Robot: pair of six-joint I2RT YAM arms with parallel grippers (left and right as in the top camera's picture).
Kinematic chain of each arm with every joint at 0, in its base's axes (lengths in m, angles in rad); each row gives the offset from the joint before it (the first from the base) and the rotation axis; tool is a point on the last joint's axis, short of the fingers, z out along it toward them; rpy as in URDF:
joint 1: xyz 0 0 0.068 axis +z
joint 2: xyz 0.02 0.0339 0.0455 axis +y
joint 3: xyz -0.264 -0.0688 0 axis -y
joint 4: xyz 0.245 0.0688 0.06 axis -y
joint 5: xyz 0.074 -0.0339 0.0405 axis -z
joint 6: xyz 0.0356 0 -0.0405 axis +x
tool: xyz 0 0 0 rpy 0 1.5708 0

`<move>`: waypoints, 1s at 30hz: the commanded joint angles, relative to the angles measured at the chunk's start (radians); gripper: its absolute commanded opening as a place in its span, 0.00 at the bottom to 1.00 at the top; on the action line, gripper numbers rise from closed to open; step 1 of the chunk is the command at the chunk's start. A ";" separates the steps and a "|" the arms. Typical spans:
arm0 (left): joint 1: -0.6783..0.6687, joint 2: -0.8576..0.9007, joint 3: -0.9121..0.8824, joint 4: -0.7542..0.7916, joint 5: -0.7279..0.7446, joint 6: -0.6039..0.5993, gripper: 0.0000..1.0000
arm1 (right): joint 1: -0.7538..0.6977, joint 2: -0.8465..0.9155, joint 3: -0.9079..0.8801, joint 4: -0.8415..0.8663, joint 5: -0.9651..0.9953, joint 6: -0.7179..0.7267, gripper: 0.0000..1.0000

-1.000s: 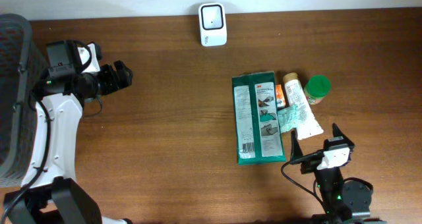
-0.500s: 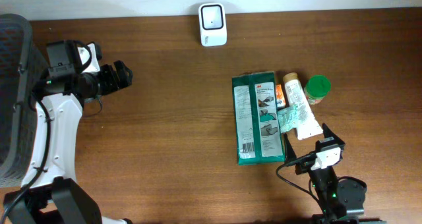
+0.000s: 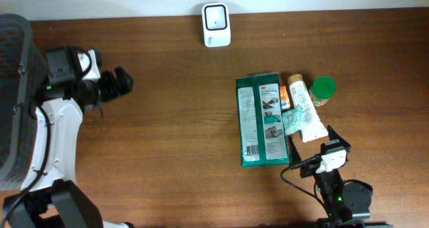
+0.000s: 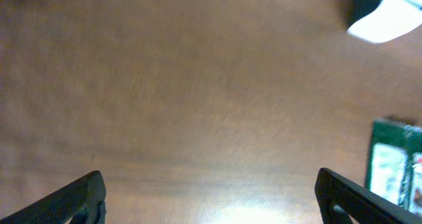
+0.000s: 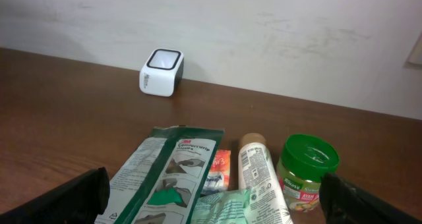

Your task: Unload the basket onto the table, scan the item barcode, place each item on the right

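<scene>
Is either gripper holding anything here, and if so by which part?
Nothing is held. Left gripper and right gripper both stand open and empty.

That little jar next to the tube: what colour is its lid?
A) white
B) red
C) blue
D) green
D: the jar beside the tube has a green lid, seen in both the overhead and right wrist views.
</scene>
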 commanded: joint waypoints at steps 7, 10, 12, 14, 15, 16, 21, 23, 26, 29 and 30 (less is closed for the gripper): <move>-0.024 -0.530 -0.575 0.000 -0.305 0.013 0.99 | -0.007 -0.011 -0.010 0.000 -0.009 -0.004 0.98; -0.061 -0.716 -0.689 -0.084 -0.332 0.013 0.99 | -0.007 -0.011 -0.010 0.000 -0.009 -0.003 0.98; -0.081 -0.840 -0.780 0.012 -0.372 0.014 0.99 | -0.007 -0.011 -0.010 0.000 -0.009 -0.004 0.98; -0.105 -0.939 -0.871 0.167 -0.373 0.023 0.99 | -0.007 -0.011 -0.010 0.000 -0.009 -0.004 0.98; -0.127 -0.993 -0.920 0.254 -0.368 0.069 0.99 | -0.007 -0.011 -0.010 0.000 -0.009 -0.004 0.98; -0.159 -1.061 -0.983 0.356 -0.336 0.175 0.99 | -0.007 -0.011 -0.010 0.000 -0.009 -0.004 0.98; -0.201 -1.322 -1.183 0.577 -0.323 0.319 0.99 | -0.007 -0.011 -0.010 0.000 -0.009 -0.004 0.98; -0.201 -1.393 -1.225 0.581 -0.324 0.333 0.99 | -0.007 -0.011 -0.010 0.000 -0.009 -0.004 0.98; -0.201 -1.457 -1.258 0.586 -0.324 0.370 0.99 | -0.007 -0.011 -0.010 0.000 -0.009 -0.004 0.98; -0.201 -1.519 -1.289 0.662 -0.325 0.393 0.99 | -0.007 -0.011 -0.010 0.000 -0.009 -0.004 0.98; -0.201 -1.535 -1.289 0.661 -0.325 0.412 0.99 | -0.007 -0.011 -0.010 0.000 -0.009 -0.004 0.98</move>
